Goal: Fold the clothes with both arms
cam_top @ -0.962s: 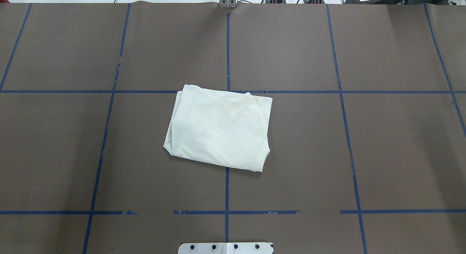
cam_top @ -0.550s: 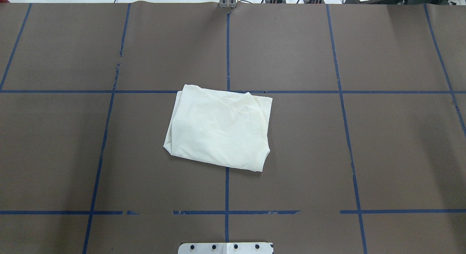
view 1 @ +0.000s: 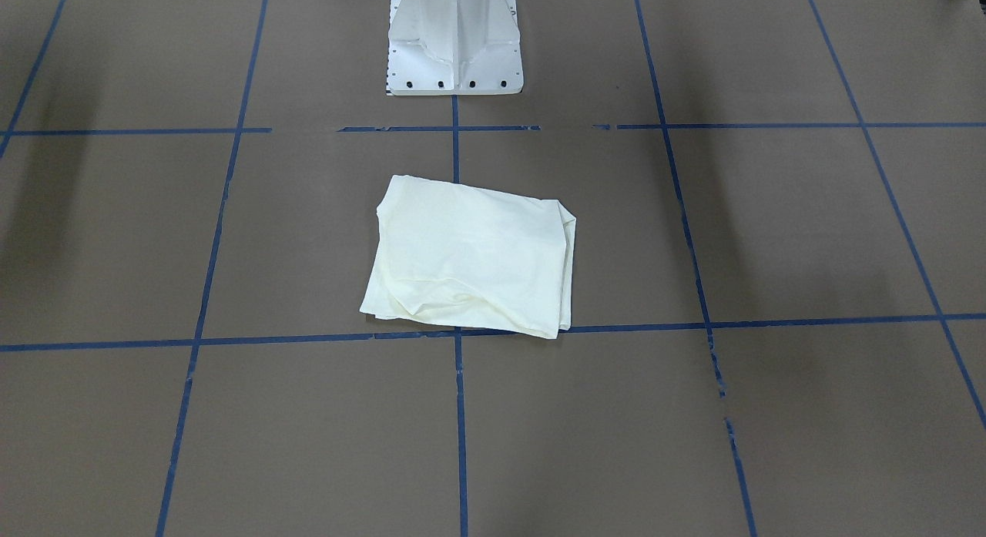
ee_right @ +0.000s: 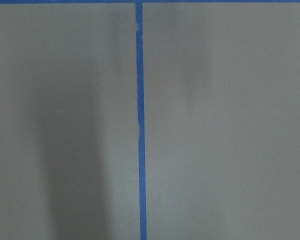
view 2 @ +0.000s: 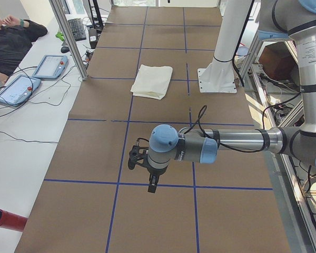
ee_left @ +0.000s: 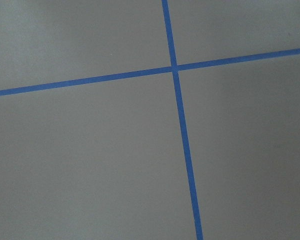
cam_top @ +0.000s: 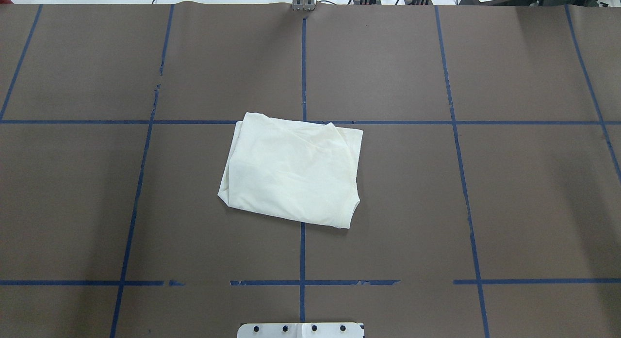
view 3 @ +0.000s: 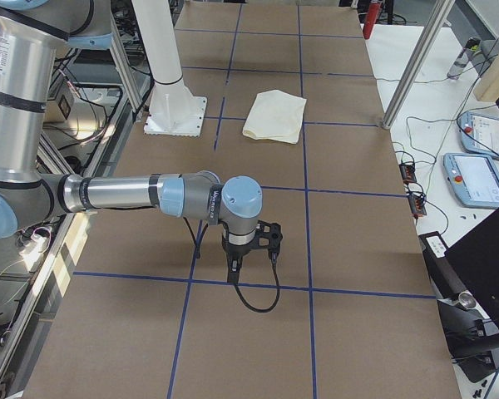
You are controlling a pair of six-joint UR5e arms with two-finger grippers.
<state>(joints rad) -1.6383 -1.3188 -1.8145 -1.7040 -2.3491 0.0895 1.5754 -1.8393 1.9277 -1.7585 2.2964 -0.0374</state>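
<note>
The clothes are one cream shirt (cam_top: 291, 175), folded into a rough rectangle with its plain side up, lying flat at the middle of the brown table (cam_top: 436, 183). It also shows in the front view (view 1: 474, 260) and small in both side views (view 2: 152, 80) (view 3: 276, 115). My left gripper (view 2: 146, 175) hangs over the table far from the shirt, toward the table's left end. My right gripper (view 3: 251, 251) hangs likewise toward the right end. Neither touches the shirt. I cannot tell whether either is open or shut. Both wrist views show only bare table and blue tape.
The white pedestal base (view 1: 454, 52) stands on my side of the shirt. Blue tape lines (cam_top: 302, 250) grid the table. A person (view 2: 10, 42) sits by teach pendants (view 2: 18, 89) on a side table. A red cylinder (view 2: 8, 220) lies off the table's near left corner.
</note>
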